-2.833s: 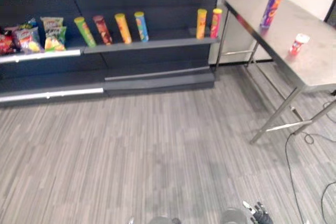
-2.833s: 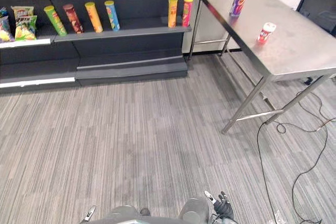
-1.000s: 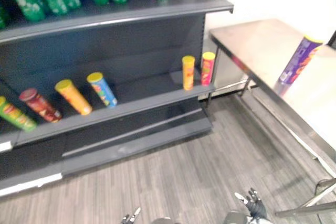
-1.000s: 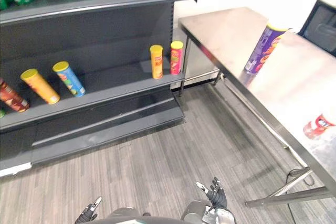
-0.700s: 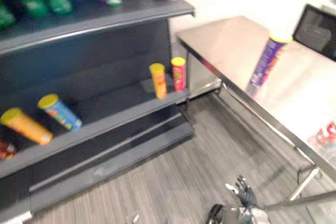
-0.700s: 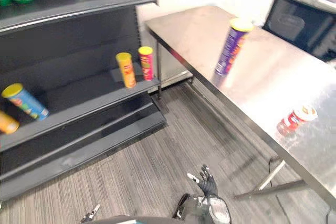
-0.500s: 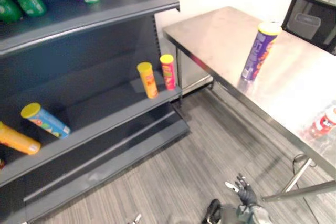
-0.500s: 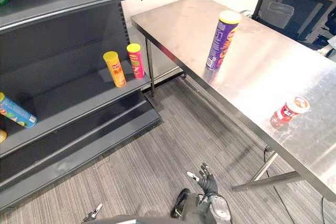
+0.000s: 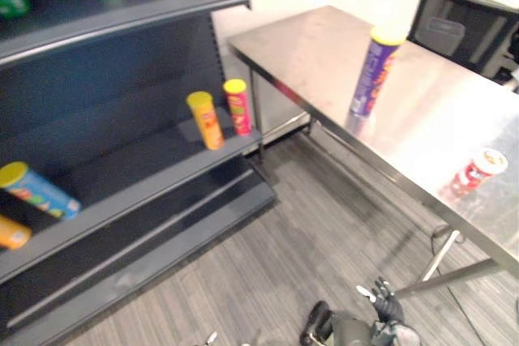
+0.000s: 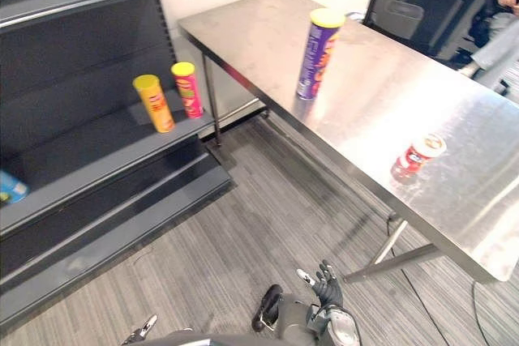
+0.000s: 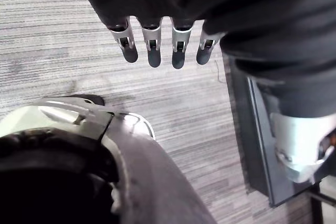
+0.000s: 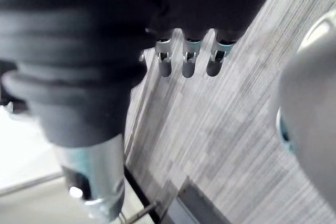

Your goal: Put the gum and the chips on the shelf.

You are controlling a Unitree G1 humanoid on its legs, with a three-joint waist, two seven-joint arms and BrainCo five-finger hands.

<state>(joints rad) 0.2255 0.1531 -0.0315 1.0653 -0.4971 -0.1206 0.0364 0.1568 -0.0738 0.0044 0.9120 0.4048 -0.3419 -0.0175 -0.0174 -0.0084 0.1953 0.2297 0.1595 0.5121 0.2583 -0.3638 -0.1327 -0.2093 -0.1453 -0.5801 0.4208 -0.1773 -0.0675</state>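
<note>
Left hand (image 11: pixel 151 44) and right hand (image 10: pixel 327 283) hang low over the floor, fingers straight, both empty. On the table (image 10: pixel 458 200) ahead-right, the gum (image 10: pixel 417 155) sits nearer, the chips (image 10: pixel 317 54) upright well beyond (shelf (image 10: pixel 89 160) off left, cans (image 10: pixel 153 104) on it)

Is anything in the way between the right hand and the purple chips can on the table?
Nothing on the table blocks the chips can; the gum sits apart from it. The right hand hangs low, short of the table's edge.
</note>
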